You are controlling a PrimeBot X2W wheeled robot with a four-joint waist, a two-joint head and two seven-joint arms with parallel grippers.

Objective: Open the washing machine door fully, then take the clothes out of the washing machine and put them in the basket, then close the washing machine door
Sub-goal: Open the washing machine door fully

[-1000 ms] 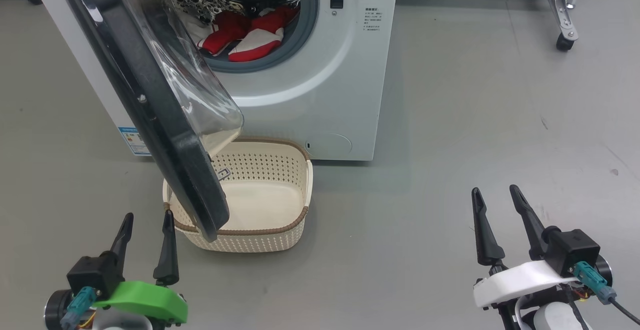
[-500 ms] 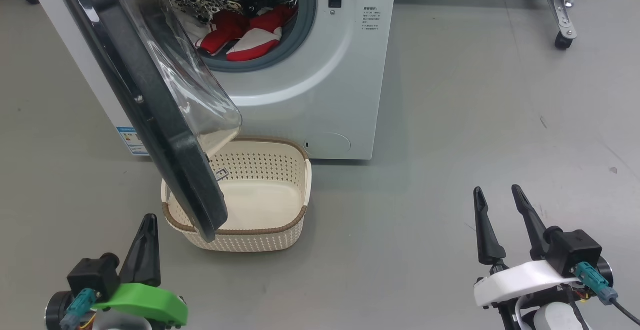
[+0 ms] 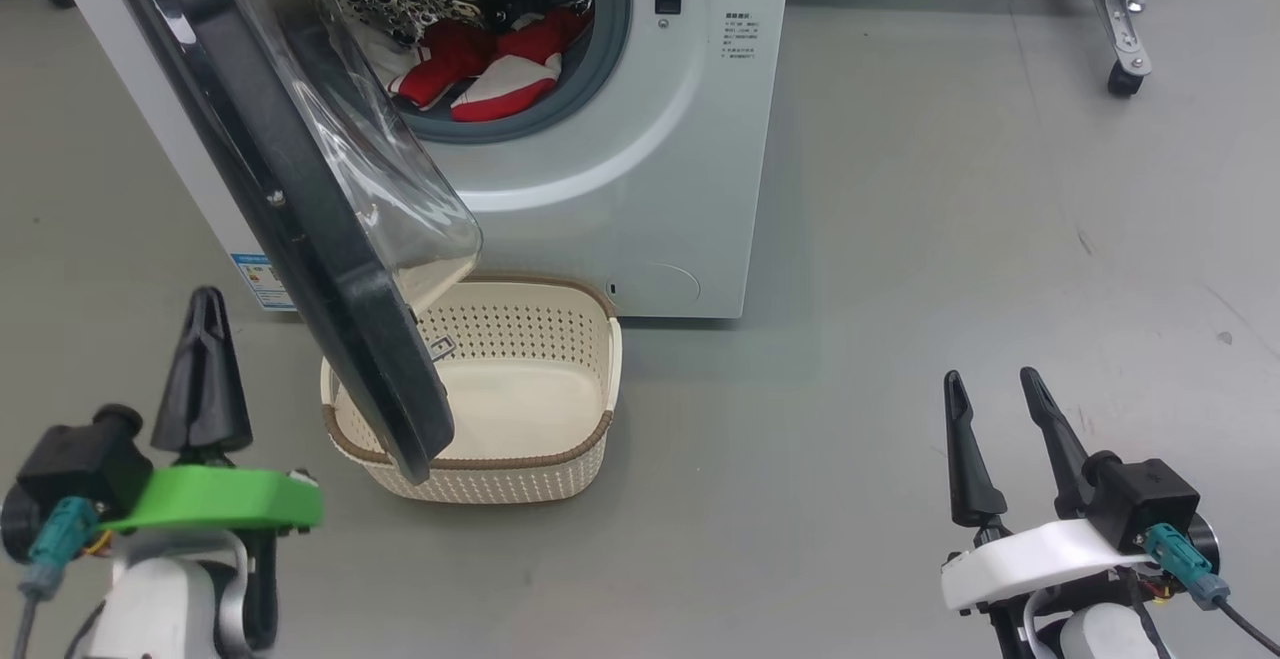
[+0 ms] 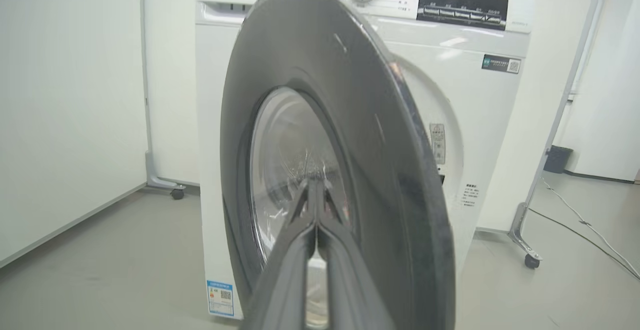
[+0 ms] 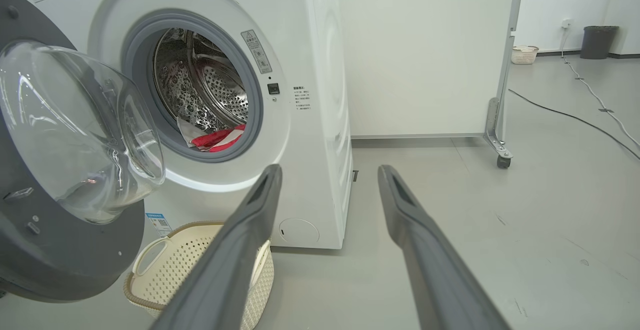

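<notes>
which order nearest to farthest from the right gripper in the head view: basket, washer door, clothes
From the right gripper:
1. basket, on the floor to its left
2. washing machine door, swung out over the basket's left side
3. clothes, back in the drum

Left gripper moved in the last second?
Yes. In the head view the left gripper has gone left and forward, away from the basket toward the blue label sticker, and its jaws have shut.
</notes>
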